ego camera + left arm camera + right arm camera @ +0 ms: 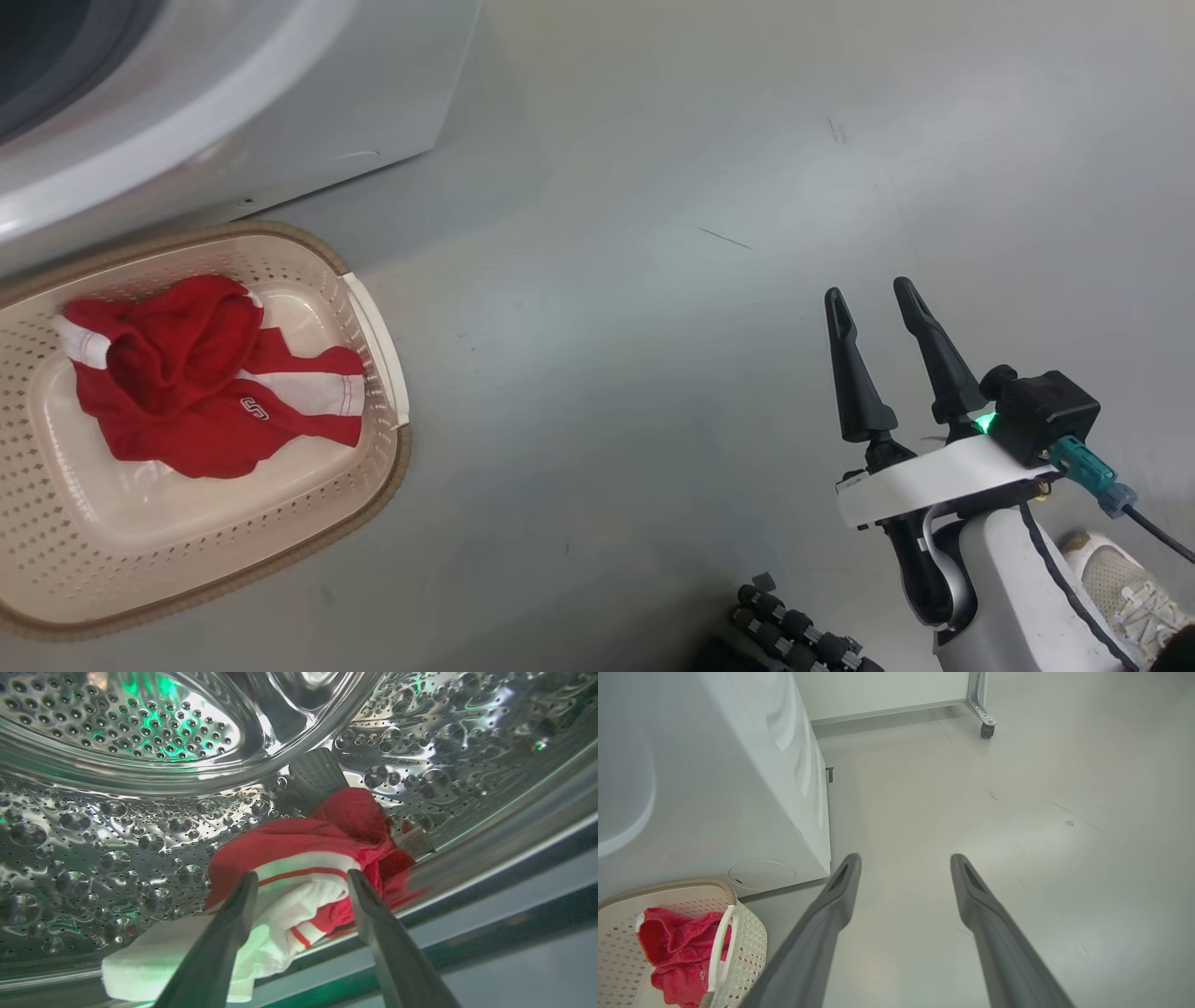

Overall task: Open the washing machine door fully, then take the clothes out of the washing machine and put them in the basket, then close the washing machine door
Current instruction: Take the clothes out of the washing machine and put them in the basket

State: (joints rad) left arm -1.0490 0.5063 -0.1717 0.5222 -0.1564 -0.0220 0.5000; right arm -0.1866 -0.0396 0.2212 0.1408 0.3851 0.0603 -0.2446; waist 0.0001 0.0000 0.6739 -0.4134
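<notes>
Your left end effector (302, 876) was spread wide inside the washing machine (117, 826), flanking the clothes (303, 840); your right end effector (868, 291) hung spread above the floor (653, 327), one red garment (187, 373) in the basket (378, 322).

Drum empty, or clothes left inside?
Not empty. A red-and-white garment lies on the lower wall of the perforated steel drum, near its opening. The open left claw straddles it.

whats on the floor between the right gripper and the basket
Only bare grey floor. In the head view the open right gripper stands well to the right of the basket, and nothing lies on the stretch between them.
</notes>
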